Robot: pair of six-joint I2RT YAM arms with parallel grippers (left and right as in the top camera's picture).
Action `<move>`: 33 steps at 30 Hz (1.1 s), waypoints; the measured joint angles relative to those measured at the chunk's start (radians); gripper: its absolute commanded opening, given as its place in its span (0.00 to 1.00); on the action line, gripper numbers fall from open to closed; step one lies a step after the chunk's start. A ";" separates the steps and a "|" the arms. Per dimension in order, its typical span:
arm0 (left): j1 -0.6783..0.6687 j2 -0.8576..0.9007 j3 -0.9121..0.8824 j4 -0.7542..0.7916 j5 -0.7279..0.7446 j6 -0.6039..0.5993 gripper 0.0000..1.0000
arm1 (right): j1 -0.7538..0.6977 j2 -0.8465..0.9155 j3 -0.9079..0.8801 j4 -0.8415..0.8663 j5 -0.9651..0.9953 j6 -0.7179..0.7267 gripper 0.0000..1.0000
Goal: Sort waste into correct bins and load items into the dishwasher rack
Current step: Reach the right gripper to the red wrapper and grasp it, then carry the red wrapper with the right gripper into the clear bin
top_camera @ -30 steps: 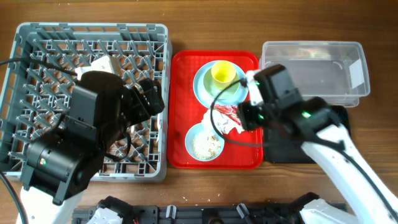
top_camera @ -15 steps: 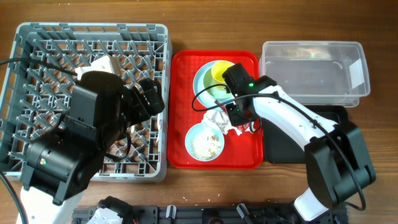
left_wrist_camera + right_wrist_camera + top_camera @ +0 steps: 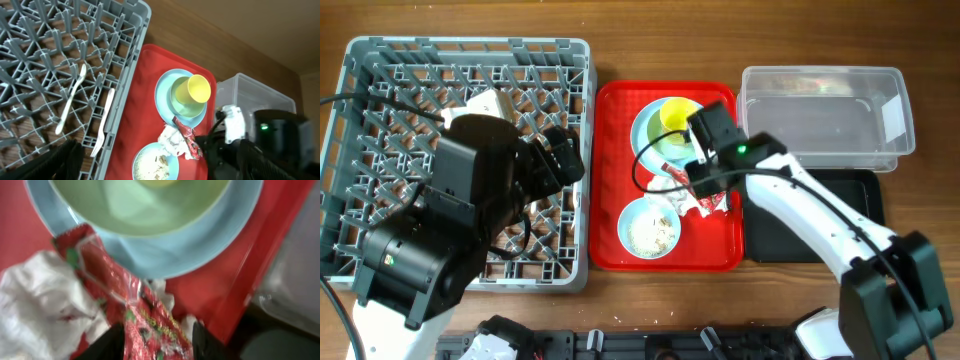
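Wooden tabletop [image 3: 920, 40], flat red tray [image 3: 610, 150] dead centre! The right gripper [image 3: 159, 342] sits low over the red printed snack wrapper [image 3: 150, 315], fingers half spread astride it. Whether they've nipped it, I can't tell. It's probably bound for the clear rectangular plastic tub [image 3: 820, 110] alongside. Overhead hides that contact. The left gripper [image 3: 563, 160] hangs wide open and empty over the grey pegged plastic rack [image 3: 380, 60], where only its wrist view shows the white plastic spoon [image 3: 70, 100] and fork [image 3: 102, 120].

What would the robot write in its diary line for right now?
right gripper: fingers either side of red snack wrapper, grip unclear | left gripper: open over dishwasher rack | spoon, fork: in rack
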 measured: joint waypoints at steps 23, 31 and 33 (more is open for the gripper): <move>0.000 0.000 0.000 0.000 0.000 0.000 1.00 | 0.000 -0.234 -0.164 0.164 -0.267 -0.007 0.41; 0.000 0.000 0.000 0.000 0.000 0.000 1.00 | 0.000 0.026 -0.196 0.305 -0.269 -0.006 0.04; 0.000 0.000 0.000 0.000 0.000 0.000 1.00 | 0.000 0.026 -0.196 0.307 -0.269 -0.006 0.04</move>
